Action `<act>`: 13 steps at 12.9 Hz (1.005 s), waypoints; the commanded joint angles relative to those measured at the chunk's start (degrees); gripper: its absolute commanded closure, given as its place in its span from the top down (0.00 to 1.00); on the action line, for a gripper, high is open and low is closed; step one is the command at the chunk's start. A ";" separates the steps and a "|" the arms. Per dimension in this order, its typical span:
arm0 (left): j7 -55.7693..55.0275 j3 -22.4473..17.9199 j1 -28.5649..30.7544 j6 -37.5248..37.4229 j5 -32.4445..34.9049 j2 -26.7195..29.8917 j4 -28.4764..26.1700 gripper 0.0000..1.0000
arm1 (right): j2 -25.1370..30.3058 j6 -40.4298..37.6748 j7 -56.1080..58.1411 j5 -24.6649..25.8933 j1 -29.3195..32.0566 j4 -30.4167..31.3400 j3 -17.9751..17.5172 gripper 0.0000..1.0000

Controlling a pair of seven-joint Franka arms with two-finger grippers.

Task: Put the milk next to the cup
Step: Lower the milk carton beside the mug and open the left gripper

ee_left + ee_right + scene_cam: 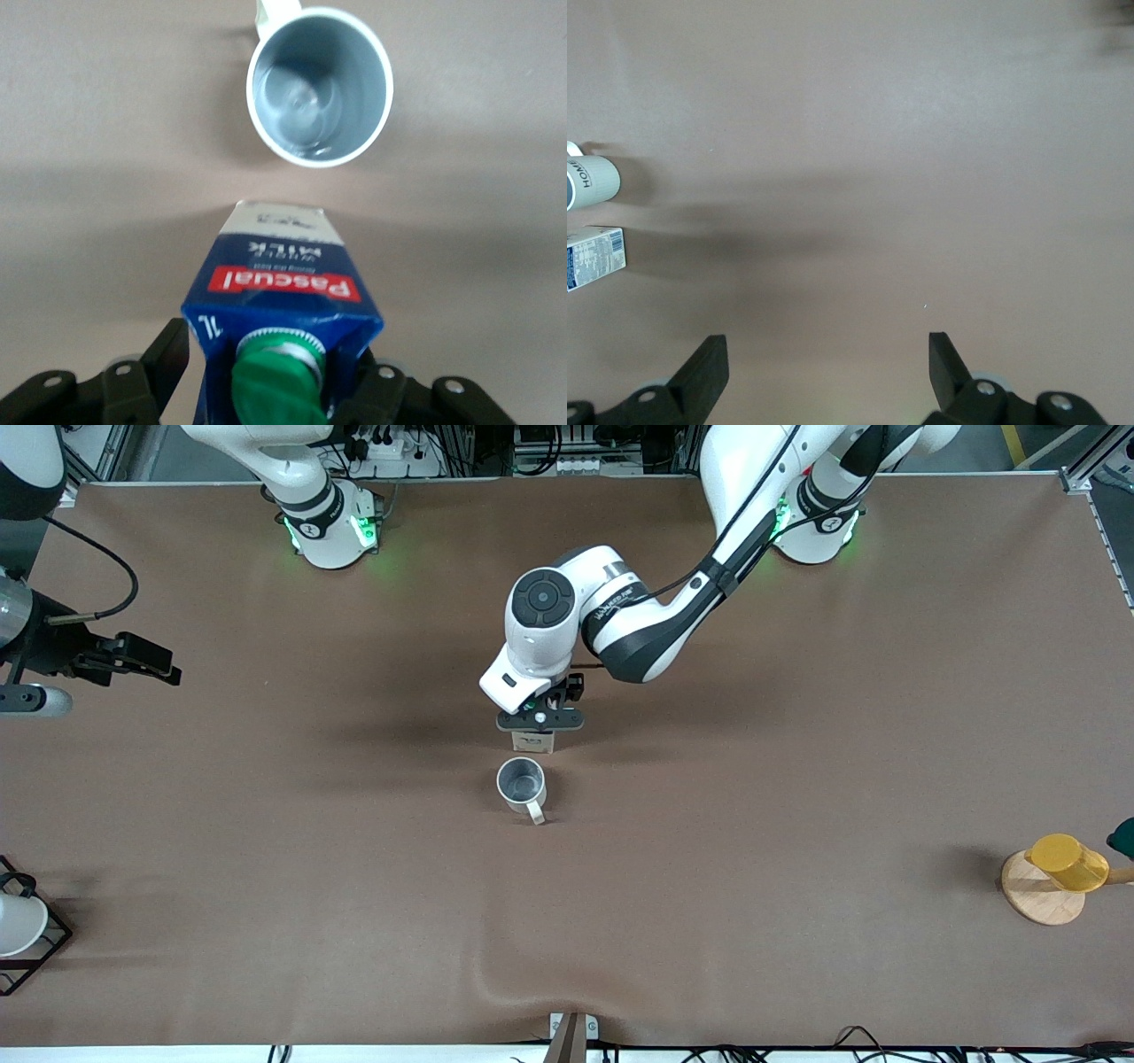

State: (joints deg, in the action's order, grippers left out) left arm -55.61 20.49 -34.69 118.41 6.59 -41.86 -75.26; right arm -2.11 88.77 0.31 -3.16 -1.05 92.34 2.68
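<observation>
The milk, a dark-blue carton with a green cap and red label band, stands upright between my left gripper's fingers. My left gripper is opening around the milk over the middle of the table. The cup, an off-white mug with a grey inside, stands on the table beside the milk, nearer to the front camera, with a small gap between them. It shows in the left wrist view too. My right gripper is open and empty, and waits at the right arm's end. Its view also shows the cup and the milk.
A yellow cup on a wooden stand sits at the left arm's end, near the front edge. A white cup in a black wire rack sits at the right arm's end. A brown cloth covers the table.
</observation>
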 commanded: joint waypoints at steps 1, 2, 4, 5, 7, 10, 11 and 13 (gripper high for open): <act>-0.90 -0.71 -0.38 0.68 0.35 1.16 0.38 0.99 | 1.06 -0.08 -0.48 1.75 -0.27 0.38 0.04 1.00; -1.95 -0.71 -0.29 0.68 0.35 1.60 0.38 1.00 | 1.06 -0.17 -0.48 1.84 -0.35 0.21 0.04 1.00; -4.50 -0.71 1.10 0.60 0.09 4.05 0.29 1.00 | 0.80 -0.26 -0.74 1.93 -0.09 -1.63 0.04 1.00; -4.51 -0.45 3.11 0.07 0.00 6.15 0.20 1.00 | 0.97 -0.35 -1.18 1.93 -0.09 -1.99 0.04 1.00; -4.16 -0.19 5.76 -3.60 0.00 9.84 0.03 1.00 | 0.97 -0.35 -1.19 1.75 0.35 -3.13 0.48 1.00; -0.22 -0.19 11.11 -10.99 0.43 13.37 -0.24 1.00 | 1.14 -0.87 -1.19 1.75 0.44 -3.22 0.39 1.00; 1.10 -0.71 12.61 -12.14 0.96 13.55 -1.02 1.00 | 1.23 -1.49 -0.92 2.19 0.35 -3.22 0.39 1.00; 7.41 -0.54 19.01 -14.95 1.05 15.48 -2.25 1.00 | 1.23 -2.19 -0.57 2.63 0.61 -3.13 0.39 1.00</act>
State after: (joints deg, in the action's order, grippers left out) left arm -52.96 19.46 -20.68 105.18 6.67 -28.85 -74.58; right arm -1.86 87.67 0.04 -1.54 -0.83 89.00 3.36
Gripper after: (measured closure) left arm 0.000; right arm 0.000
